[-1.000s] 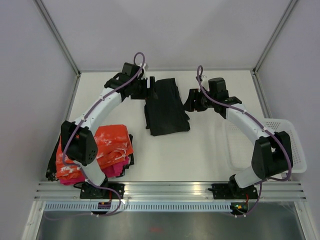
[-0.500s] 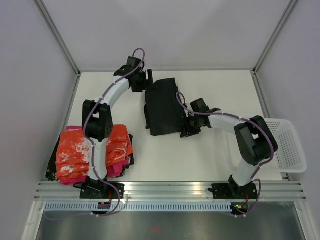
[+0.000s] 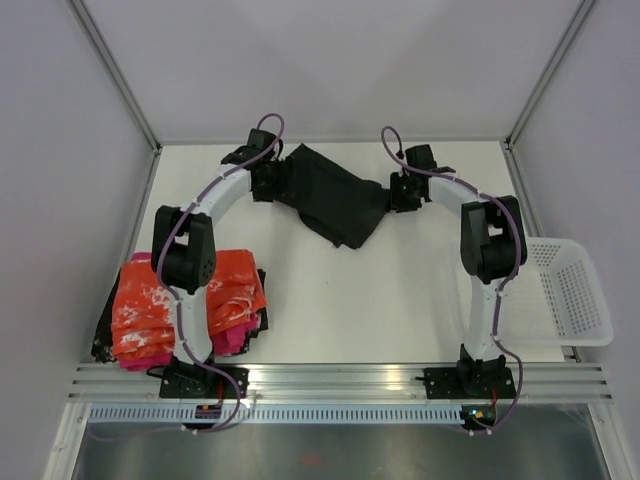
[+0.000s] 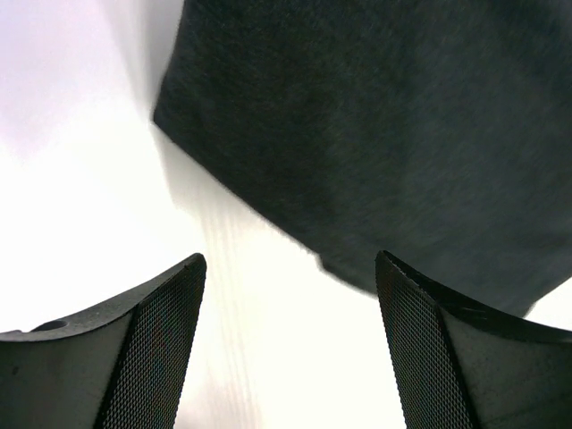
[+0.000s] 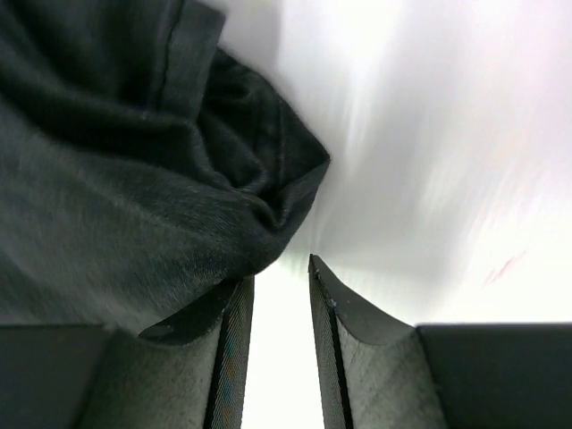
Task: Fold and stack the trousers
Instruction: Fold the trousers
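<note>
The white counter [image 3: 400, 300] carries everything, walled by pale panels on three sides. At its right edge sits a white perforated plastic basket [image 3: 575, 290], partly hanging past the counter's side. On the near left lies a crumpled orange-and-white mottled garment [image 3: 165, 305], heaped over a magenta-pink garment [image 3: 232, 338] whose edge shows just beneath it on the right. The plain black soft-fabric trousers [image 3: 335, 195] lie at the far middle of the counter, a bunched, slanting mass stretched between the two arms, well apart from the other clothes. The left end effector [image 3: 270, 180] is at the trousers' far-left end; in its wrist view the left end effector [image 4: 290, 259] has its fingers spread wide with bare counter between them and the cloth edge just ahead. The right end effector [image 3: 398, 190] meets the trousers' right end; its fingers [image 5: 228, 357] stand nearly together with a slim bright gap, bunched fabric at their tips, and I cannot tell whether they pinch it.
</note>
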You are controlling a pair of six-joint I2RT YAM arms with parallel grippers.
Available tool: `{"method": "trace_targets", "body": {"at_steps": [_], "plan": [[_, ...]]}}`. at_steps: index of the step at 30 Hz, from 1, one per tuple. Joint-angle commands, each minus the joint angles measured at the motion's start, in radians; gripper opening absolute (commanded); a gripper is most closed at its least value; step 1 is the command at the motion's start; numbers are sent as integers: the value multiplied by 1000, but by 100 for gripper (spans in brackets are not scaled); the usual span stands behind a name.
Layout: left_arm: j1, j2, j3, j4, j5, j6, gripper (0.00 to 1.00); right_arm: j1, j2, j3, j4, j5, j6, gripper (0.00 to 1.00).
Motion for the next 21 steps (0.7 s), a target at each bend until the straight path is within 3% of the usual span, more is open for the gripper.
{"method": "trace_targets", "body": {"at_steps": [1,6,10,15,21], "plan": [[9,-91,-48,25,-79,-17,81,-13,113,212,-12,13,-41,37],[41,-89,-53,-7,-161,-55,83,-13,256,528,1,-106,67,39],[121,-72,-105,56,-33,-140,83,-10,310,619,13,-191,111,41],[196,-57,-221,264,201,-154,80,-10,213,534,-48,-134,37,46],[202,-5,-228,356,312,-83,78,-10,11,271,-56,-148,49,47]]}}
